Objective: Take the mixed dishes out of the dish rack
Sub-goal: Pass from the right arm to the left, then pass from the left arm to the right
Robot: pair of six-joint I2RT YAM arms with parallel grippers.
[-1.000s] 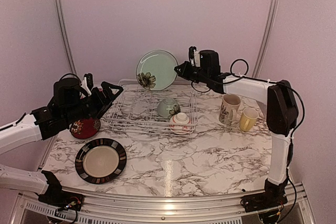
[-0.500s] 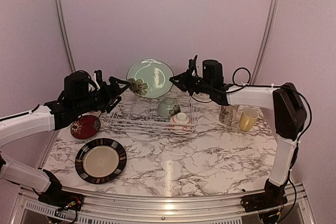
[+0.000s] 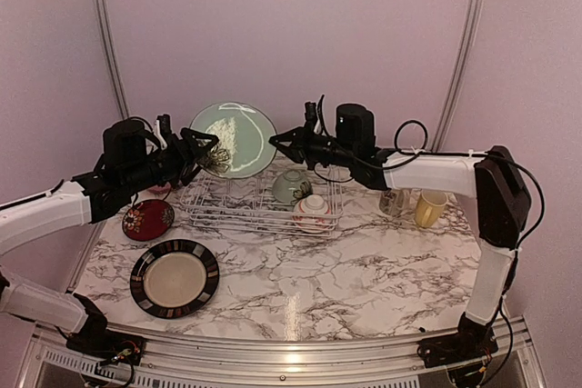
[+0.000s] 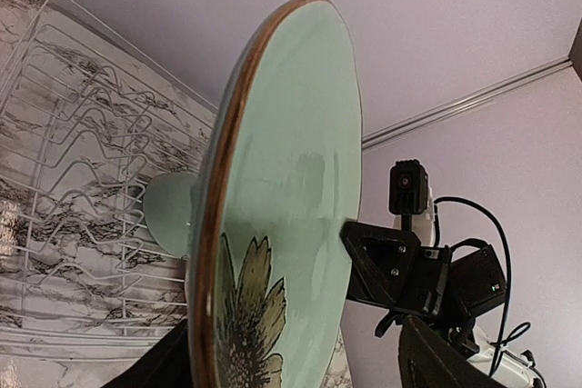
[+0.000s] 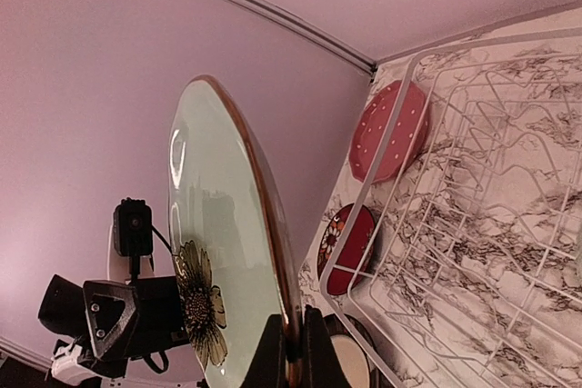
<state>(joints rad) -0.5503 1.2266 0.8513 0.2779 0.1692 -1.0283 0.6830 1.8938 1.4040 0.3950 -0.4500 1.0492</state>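
Observation:
The pale green flowered plate hangs upright in the air above the white wire dish rack's back left corner. My right gripper is shut on its right rim, and the wrist view shows the fingers pinching the brown edge. My left gripper is open, its fingers straddling the plate's left rim by the flower without closing. A pale green bowl and a red-white patterned bowl sit in the rack.
On the marble table left of the rack lie a small dark-red plate and a black-rimmed cream plate. A pink dotted plate lies by the rack's far left corner. A cream mug and a yellow mug stand to the right.
My right gripper has carried the green plate leftward above the rack. My left gripper has risen and moved in until its open fingers straddle the plate's left rim.

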